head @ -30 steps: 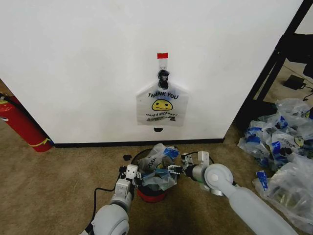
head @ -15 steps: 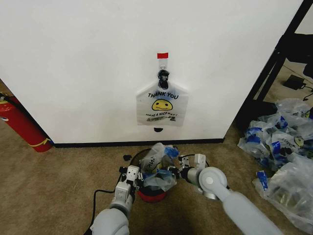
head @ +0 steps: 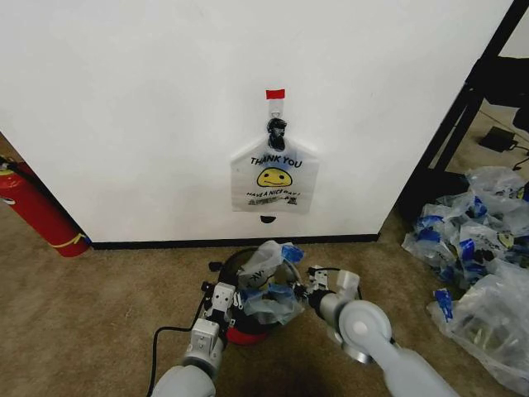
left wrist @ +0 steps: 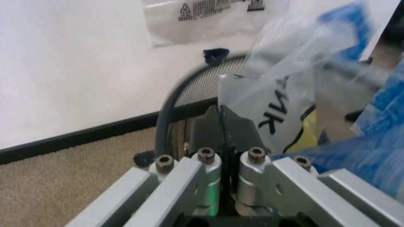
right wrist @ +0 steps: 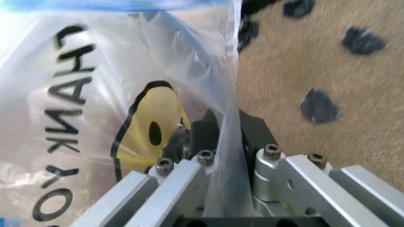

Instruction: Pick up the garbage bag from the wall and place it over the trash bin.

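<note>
Left claw [head: 229, 304] and right claw [head: 307, 296]: each pinched shut on garbage bag [head: 266, 285], stretched between them to spread mouth over trash bin [head: 234, 331] below.

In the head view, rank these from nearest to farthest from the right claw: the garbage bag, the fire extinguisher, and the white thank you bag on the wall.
1. The garbage bag, pinched in the right claw, over the trash bin.
2. The white thank you bag, hanging on the wall beyond the bin.
3. The fire extinguisher, far off to the robot's left, against the wall.
</note>
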`<state>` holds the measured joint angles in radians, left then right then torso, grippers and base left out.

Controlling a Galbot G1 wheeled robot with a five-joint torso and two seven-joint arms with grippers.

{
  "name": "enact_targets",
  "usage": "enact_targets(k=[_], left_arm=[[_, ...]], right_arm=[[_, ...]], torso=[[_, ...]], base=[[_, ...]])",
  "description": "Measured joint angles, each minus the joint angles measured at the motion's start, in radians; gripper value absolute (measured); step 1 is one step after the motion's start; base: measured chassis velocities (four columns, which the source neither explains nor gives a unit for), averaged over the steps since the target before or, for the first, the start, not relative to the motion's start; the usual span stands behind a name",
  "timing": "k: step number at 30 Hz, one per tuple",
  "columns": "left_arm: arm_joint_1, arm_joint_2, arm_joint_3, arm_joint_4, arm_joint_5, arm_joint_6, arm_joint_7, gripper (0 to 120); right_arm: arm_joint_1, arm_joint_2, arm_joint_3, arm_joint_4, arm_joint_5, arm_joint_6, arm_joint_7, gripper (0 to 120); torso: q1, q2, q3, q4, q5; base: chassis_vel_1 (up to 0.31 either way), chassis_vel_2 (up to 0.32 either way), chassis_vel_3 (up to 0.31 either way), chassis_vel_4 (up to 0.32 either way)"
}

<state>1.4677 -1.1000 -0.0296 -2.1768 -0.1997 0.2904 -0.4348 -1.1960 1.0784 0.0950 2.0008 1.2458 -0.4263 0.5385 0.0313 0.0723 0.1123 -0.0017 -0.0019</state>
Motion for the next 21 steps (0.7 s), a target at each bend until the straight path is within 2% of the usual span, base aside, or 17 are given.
enact_targets(k=[7, 14, 21], left_arm=[[0.062, -0.022, -0.033, -0.046, 0.100, -0.062, 0.020, 0], [0.106, -0.015, -0.057, -0.097, 0.179, -0.086, 0.028, 0], [0.075, -0.015, -0.074, -0.044, 0.174, -0.085, 0.027, 0]], right_arm=[[-0.090, 0.000, 0.062, 0.113, -0.076, 0.058, 0.089, 1], [-0.125, -0.039, 0.111, 0.135, -0.140, 0.080, 0.131, 1], [-0.159, -0.083, 0.147, 0.188, -0.130, 0.058, 0.107, 1]], torso=[[0.000, 0.000, 0.000, 0.0000, 0.0000], [0.000, 0.000, 0.000, 0.0001, 0.0002], [0.000, 0.000, 0.000, 0.0001, 0.0002]], base=[[0.000, 0.000, 0.000, 0.000], [0.000, 0.000, 0.000, 0.000], [0.000, 0.000, 0.000, 0.000]])
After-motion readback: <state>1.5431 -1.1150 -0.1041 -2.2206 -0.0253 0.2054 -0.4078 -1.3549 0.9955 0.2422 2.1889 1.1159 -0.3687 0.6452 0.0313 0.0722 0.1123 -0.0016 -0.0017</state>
